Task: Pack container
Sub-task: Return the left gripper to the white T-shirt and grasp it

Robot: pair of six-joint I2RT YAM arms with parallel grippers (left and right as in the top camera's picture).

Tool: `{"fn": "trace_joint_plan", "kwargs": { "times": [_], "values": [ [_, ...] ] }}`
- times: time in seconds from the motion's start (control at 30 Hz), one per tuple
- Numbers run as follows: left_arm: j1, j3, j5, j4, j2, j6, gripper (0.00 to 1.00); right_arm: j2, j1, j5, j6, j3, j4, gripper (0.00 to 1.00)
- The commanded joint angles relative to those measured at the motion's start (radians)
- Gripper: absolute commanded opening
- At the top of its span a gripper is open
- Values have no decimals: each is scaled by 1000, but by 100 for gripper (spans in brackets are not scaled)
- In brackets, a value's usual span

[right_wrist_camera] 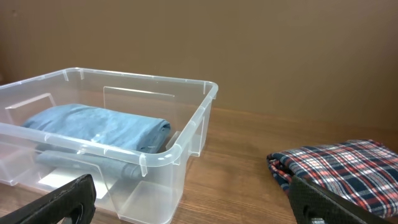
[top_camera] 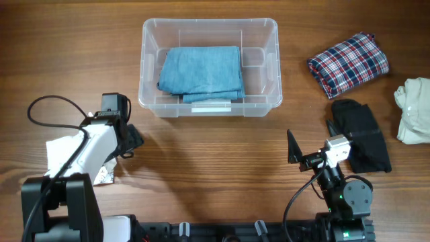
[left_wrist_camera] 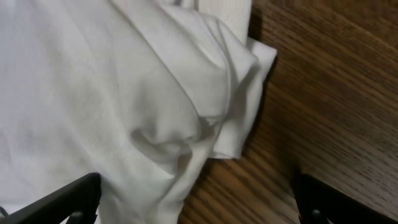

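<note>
- The clear container (top_camera: 150, 67) sits far-centre on the bench (top_camera: 215, 158), holding a folded blue garment (top_camera: 203, 72).
- Left end effector (left_wrist_camera: 196, 202): released, over a white garment (left_wrist_camera: 93, 93).
- Right end effector (right_wrist_camera: 196, 202): released, facing the container.

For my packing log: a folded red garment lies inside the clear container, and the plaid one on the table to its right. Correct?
Not red: in the overhead view the folded garment in the container is blue. The plaid garment lies as stated.
</note>
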Motion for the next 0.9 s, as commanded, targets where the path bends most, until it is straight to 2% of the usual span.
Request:
{"fn": "trace_joint_plan", "kwargs": {
  "times": [0.0, 0.13, 0.23, 0.3, 0.33, 0.37, 0.43, 0.5, 0.6, 0.7, 0.87],
  "values": [
    [11, -8, -62, 13, 26, -14, 100, -7, 4, 13, -18, -2, 3, 100],
    [61, -8, -95, 44, 26, -14, 95, -7, 4, 13, -18, -2, 3, 100],
    [124, -8, -98, 60, 27, -14, 73, -7, 4, 13, -18, -2, 3, 100],
    [132, -8, -98, 66, 27, -14, 65, -7, 4, 13, -18, -2, 3, 100],
    [132, -8, -97, 73, 26, -14, 54, -7, 4, 13, -18, -2, 3, 100],
    [131, -8, -92, 81, 26, -14, 33, -7, 4, 13, -18, -2, 3, 100],
    [131, -7, -89, 105, 26, -13, 4, -7, 4, 13, -18, -2, 3, 100],
    [131, -2, -85, 129, 25, 1, 4, -7, 4, 13, -18, -2, 3, 100],
    [131, 72, -25, 106, 5, 133, 4, -7, 4, 13, -18, -2, 3, 100],
    [131, 242, 6, -18, -37, 199, 4, -7, 4, 13, -18, -2, 3, 100],
    [130, 537, 81, -198, -126, 405, 4, -7, 4, 13, -18, -2, 3, 100]
  ]
}}
